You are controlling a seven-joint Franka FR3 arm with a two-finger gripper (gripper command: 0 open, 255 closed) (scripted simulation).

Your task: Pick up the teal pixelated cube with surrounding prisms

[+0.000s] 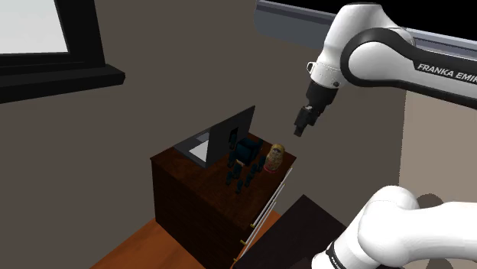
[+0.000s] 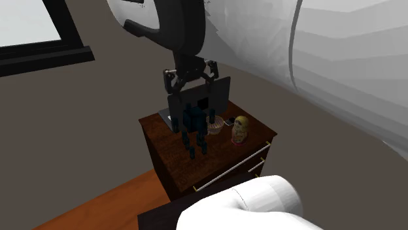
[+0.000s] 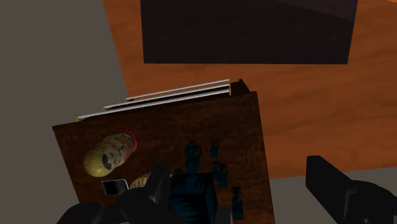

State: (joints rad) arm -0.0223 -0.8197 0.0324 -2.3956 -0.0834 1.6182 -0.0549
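Jaws apart, one partly hiding dark teal cube [image 3: 194,191]

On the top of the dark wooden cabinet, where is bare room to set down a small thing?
Bare wood of the cabinet top lies in front of the teal cube cluster, toward its front edge, and at the corner on the second exterior view's left. Crowded: between cluster, yellow doll and open laptop.
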